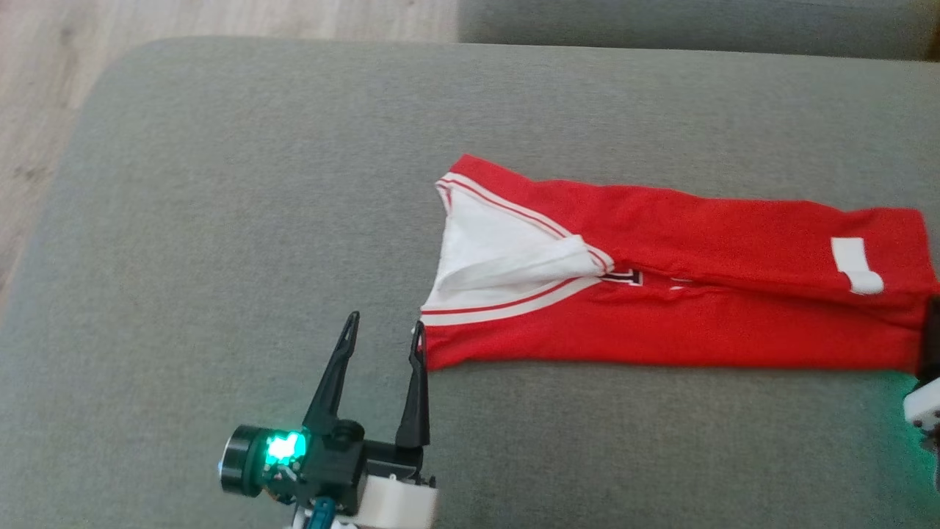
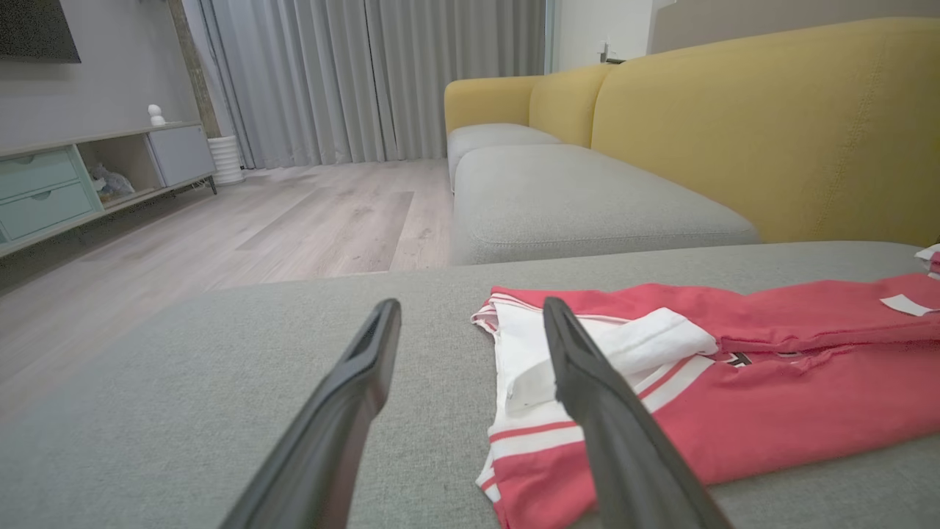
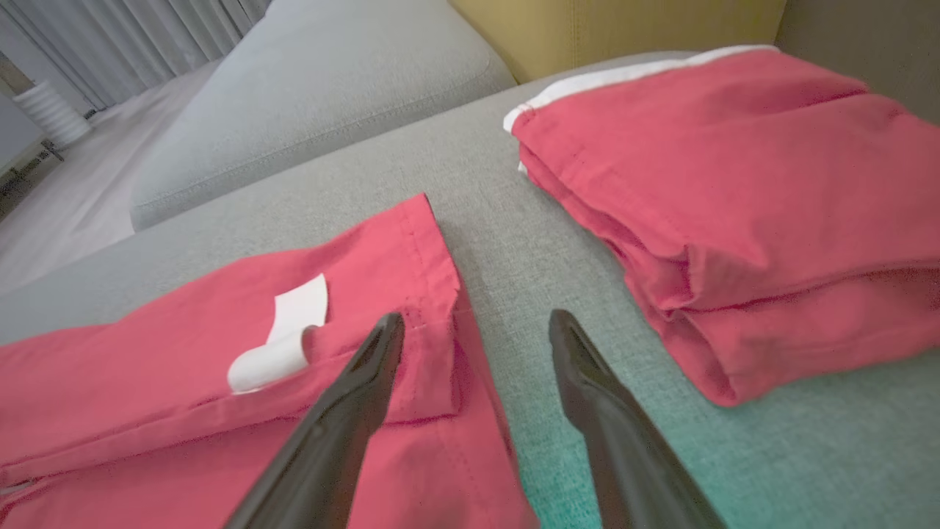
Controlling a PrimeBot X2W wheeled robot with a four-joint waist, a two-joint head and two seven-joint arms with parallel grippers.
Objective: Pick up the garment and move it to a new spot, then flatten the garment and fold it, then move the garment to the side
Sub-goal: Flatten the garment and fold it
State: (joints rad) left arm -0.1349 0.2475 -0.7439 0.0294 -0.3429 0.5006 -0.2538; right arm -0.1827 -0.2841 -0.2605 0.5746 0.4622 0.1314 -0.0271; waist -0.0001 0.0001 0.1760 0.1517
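Garment: we are seeing the red garment point(image 1: 661, 308) lying as a long folded strip on the grey sofa cushion point(image 1: 220, 184).
Left gripper point(image 1: 386, 323): we are holding it fingers apart, empty, just beside the collar-end corner.
Right gripper point(image 3: 477, 322): fingers standing apart, empty, straddling the hem edge.
Neighbour: folded red pile point(image 3: 734, 184) lying near the hem.

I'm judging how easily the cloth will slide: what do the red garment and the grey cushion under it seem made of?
Red garment: seemingly thin, matte cotton-like fabric, judging by soft creases and stitched hem; fibre uncertain. Grey cushion: matte woven upholstery, its coarse weave grain visible up close.
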